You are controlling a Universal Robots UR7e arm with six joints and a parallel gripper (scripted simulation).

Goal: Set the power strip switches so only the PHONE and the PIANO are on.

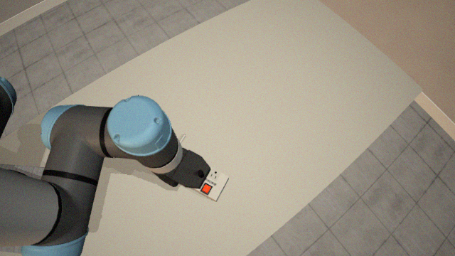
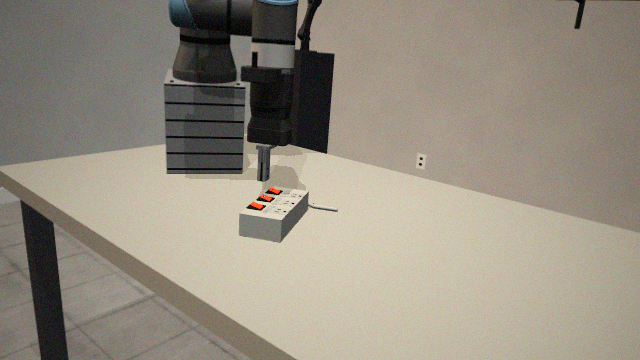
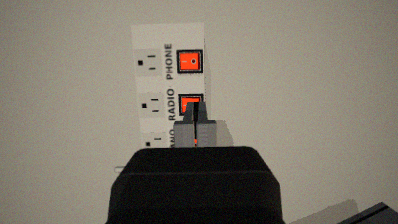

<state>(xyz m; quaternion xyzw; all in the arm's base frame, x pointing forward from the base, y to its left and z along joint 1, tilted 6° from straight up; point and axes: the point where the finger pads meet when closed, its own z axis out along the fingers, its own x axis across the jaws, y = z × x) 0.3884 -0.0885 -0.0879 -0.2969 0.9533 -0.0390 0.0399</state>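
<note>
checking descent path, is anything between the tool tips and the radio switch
Nothing. In the exterior view the shut tool hangs above the power strip with only open air beneath its tips. The wrist view shows them lined up over the RADIO switch.
</note>
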